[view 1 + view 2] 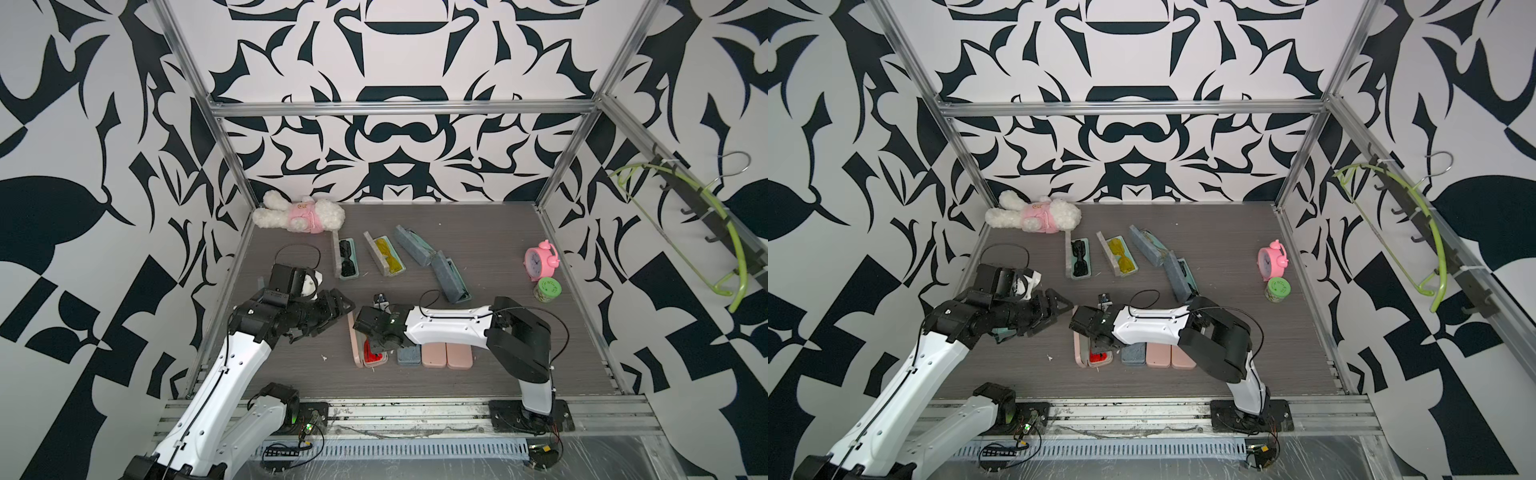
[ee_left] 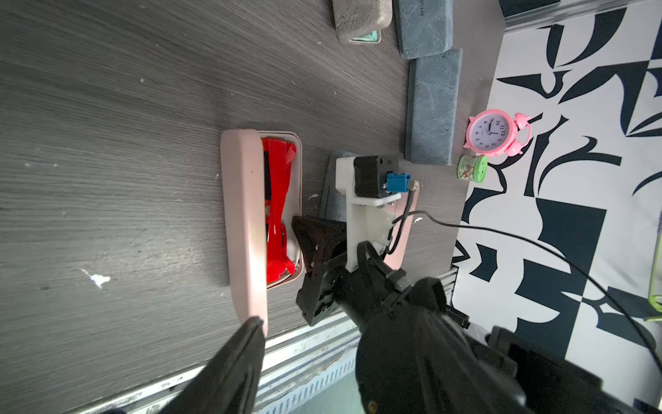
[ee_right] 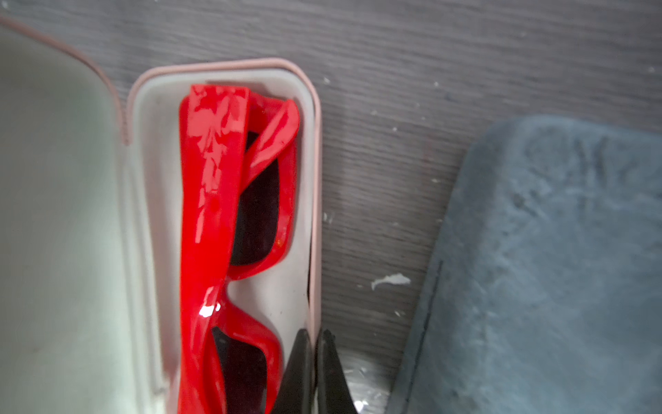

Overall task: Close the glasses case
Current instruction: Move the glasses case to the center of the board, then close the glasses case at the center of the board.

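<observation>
The case (image 3: 315, 179) is lying open near the front edge of the table (image 1: 457, 257), about midway along it, with red glasses (image 3: 211, 200) sitting inside the tray. Its lid (image 2: 243, 215) is standing roughly upright along the tray's left long side, so nothing of the closing is done yet. The right gripper (image 3: 315, 337) is reaching in from the right. Its jaws are pinching shut on the tray's thin right wall near the front end, one finger inside and one outside. That looks like a bracing hold to keep the case from sliding. The left gripper (image 1: 338, 316) is hovering just left of the lid, apart from it, with its jaws standing apart and holding nothing. In the left wrist view both fingers are showing, one with its tip near the lid's front end. A grey case (image 1: 407, 355) is lying just right of the open one, and two pink cases (image 1: 446, 356), both shut, are sitting beyond it along the same edge. The step in hand seems to be setting up the push. Next, the left gripper is likely needing to meet the lid's outer face and tip it rightward over the glasses. The right fingers are sitting where the lid would land, so they would be needing to let go first.
</observation>
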You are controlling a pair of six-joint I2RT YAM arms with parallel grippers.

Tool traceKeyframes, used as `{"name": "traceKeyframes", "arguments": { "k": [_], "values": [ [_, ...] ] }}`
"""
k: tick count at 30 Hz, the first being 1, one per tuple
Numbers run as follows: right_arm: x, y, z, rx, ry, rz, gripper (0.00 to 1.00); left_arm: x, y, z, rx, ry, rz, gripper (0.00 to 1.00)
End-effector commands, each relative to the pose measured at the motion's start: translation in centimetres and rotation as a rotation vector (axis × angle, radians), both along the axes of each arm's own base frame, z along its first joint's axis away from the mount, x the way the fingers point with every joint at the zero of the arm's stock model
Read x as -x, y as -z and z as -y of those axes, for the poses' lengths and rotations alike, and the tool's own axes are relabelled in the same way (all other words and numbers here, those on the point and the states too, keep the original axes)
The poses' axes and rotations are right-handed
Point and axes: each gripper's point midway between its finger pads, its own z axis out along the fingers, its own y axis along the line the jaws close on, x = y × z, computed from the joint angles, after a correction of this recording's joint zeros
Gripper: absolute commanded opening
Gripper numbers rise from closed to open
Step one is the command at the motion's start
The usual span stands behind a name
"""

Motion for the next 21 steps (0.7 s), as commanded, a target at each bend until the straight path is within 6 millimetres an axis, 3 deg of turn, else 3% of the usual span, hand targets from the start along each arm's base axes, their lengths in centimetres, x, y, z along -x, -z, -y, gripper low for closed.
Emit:
{"name": "traceKeyframes", "arguments": {
  "k": [1,9,17,21],
  "values": [
    [-0.8,-1.5,0.1,-0.028,0.028,0.039,0.06,1.3,0.9,0.4,0.021,0.000,-0.038,0.69],
    [-0.6,-1.2,0.2,-0.030,0.033,0.030,0.06,3.4,4.4,1.1,-0.037,0.031,-0.114,0.61],
    [-0.5,-1.1,0.4,-0.036,0.043,0.025,0.04,3.4,6.7,2.2,-0.055,0.049,-0.139,0.52],
    [-0.4,-1.0,0.5,-0.038,0.044,0.022,0.04,3.5,7.7,2.3,-0.083,0.054,-0.154,0.43]
  ]
}}
